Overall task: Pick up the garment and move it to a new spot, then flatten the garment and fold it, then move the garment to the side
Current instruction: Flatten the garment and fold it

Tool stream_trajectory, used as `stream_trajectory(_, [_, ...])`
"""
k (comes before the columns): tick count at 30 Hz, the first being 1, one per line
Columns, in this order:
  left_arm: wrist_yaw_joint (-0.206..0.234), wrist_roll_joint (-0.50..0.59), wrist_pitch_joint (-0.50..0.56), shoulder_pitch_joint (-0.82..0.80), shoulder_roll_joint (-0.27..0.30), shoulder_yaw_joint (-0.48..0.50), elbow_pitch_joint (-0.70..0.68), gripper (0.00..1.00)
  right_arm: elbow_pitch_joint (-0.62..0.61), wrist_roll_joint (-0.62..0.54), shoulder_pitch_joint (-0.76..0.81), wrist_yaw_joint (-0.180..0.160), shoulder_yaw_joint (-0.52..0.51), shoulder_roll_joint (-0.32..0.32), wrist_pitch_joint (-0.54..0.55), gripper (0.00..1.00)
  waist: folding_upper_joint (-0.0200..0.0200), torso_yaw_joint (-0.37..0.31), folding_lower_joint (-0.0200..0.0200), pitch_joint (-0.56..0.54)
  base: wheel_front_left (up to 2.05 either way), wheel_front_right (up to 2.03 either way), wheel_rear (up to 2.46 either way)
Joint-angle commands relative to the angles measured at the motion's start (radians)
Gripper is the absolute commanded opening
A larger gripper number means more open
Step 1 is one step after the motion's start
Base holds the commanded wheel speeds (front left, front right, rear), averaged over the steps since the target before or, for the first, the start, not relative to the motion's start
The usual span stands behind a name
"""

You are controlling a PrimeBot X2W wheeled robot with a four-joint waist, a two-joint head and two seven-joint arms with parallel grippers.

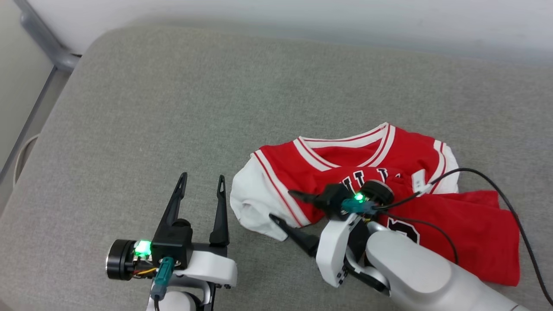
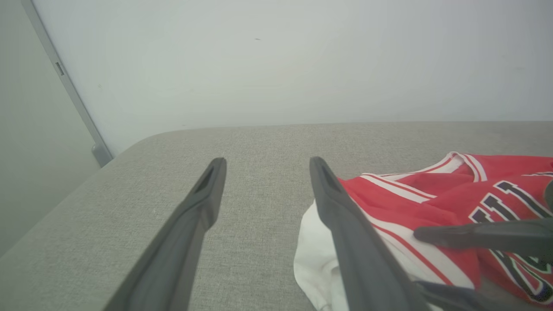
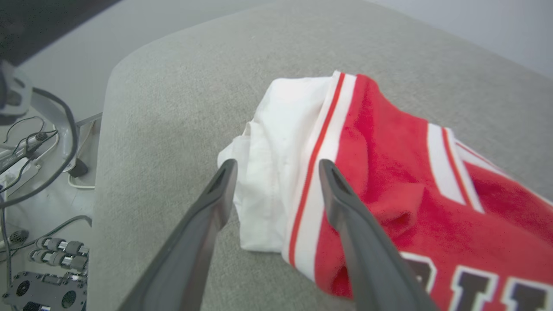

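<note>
The garment [image 1: 380,194], a red jersey with white sleeves, striped trim and black lettering, lies crumpled on the grey cushion [image 1: 216,108] at the right. My right gripper [image 1: 285,206] hovers open over its white left sleeve [image 3: 276,142], one finger above the red-striped edge, the other near the sleeve's outer edge; nothing is held. The jersey [image 3: 410,181] spreads to the right in the right wrist view. My left gripper [image 1: 203,178] stands open over bare cushion just left of the sleeve [image 2: 315,259], fingers apart and empty.
A black cable [image 1: 497,190] from my right wrist loops over the garment's right part. A grey wall [image 1: 302,13] rises behind the cushion. Off the cushion's rounded corner sit a metal frame [image 1: 47,43] and, in the right wrist view, cables and equipment [image 3: 39,259].
</note>
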Motion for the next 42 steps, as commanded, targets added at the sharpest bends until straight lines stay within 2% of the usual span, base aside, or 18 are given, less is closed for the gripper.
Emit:
stream_trajectory(1, [-0.001, 0.009, -0.003, 0.015, 0.001, 0.01, -0.001, 1.0, -0.015, -0.006, 0.009, -0.001, -0.033, -0.012, -0.045, 1.0, 0.0, -0.02, -0.0001, -0.031, 0.0, 0.0, 0.0])
stream_trajectory(3, [0.0, 0.011, -0.003, 0.032, 0.006, 0.017, -0.005, 1.0, -0.038, -0.017, 0.034, -0.001, -0.08, -0.031, -0.081, 1.0, 0.0, -0.034, -0.0001, -0.053, 0.0, 0.0, 0.0])
stream_trajectory(7, [-0.002, 0.017, -0.003, 0.063, 0.015, 0.028, -0.013, 1.0, -0.1, -0.06, 0.094, -0.001, -0.237, -0.076, -0.117, 1.0, 0.0, -0.062, -0.0001, -0.092, 0.0, 0.0, 0.0])
stream_trajectory(13, [-0.001, 0.026, -0.003, 0.096, 0.026, 0.04, -0.029, 1.0, -0.234, -0.203, 0.25, -0.001, -0.595, -0.112, -0.125, 1.0, 0.0, -0.094, -0.0001, -0.132, 0.0, 0.0, 0.0])
stream_trajectory(19, [0.0, 0.031, -0.003, 0.119, 0.033, 0.042, -0.043, 1.0, -0.393, -0.358, 0.459, -0.001, -0.924, -0.05, -0.125, 1.0, 0.0, -0.112, -0.0001, -0.155, 0.0, 0.0, 0.0])
stream_trajectory(21, [-0.001, 0.032, -0.003, 0.125, 0.035, 0.041, -0.044, 1.0, -0.425, -0.392, 0.519, -0.001, -1.001, -0.019, -0.125, 1.0, 0.0, -0.114, -0.0001, -0.159, 0.0, 0.0, 0.0])
stream_trajectory(22, [-0.003, 0.032, -0.003, 0.126, 0.038, 0.042, -0.047, 1.0, -0.464, -0.427, 0.589, -0.001, -1.091, 0.02, -0.125, 1.0, 0.0, -0.117, -0.0001, -0.159, 0.0, 0.0, 0.0])
stream_trajectory(25, [-0.009, 0.03, -0.003, 0.116, 0.045, 0.045, -0.049, 1.0, -0.495, -0.456, 0.634, -0.001, -1.15, 0.049, -0.125, 1.0, 0.0, -0.121, -0.0001, -0.158, 0.0, 0.0, 0.0])
stream_trajectory(31, [-0.032, 0.019, -0.003, 0.071, 0.074, 0.063, -0.067, 1.0, -0.542, -0.487, 0.662, -0.001, -1.189, 0.078, -0.125, 1.0, 0.0, -0.146, -0.0001, -0.151, 0.0, 0.0, 0.0])
stream_trajectory(35, [-0.091, 0.006, -0.003, -0.004, 0.113, 0.073, -0.075, 1.0, -0.556, -0.509, 0.663, -0.001, -1.197, 0.085, -0.125, 1.0, 0.0, -0.156, -0.0001, -0.142, 0.0, 0.0, 0.0])
stream_trajectory(36, [-0.091, 0.006, -0.003, -0.004, 0.113, 0.073, -0.075, 1.0, -0.556, -0.509, 0.663, -0.001, -1.197, 0.085, -0.125, 1.0, 0.0, -0.156, -0.0001, -0.142, 0.0, 0.0, 0.0])
stream_trajectory(37, [-0.134, -0.001, -0.003, -0.058, 0.142, 0.079, -0.075, 1.0, -0.558, -0.513, 0.66, -0.001, -1.196, 0.086, -0.125, 1.0, 0.0, -0.161, -0.0001, -0.135, 0.0, 0.0, 0.0])
stream_trajectory(42, [-0.225, -0.038, -0.003, -0.198, 0.206, 0.081, -0.001, 1.0, -0.553, -0.53, 0.645, -0.001, -1.188, 0.091, -0.123, 1.0, 0.0, -0.179, -0.0001, -0.116, 0.0, 0.0, 0.0])
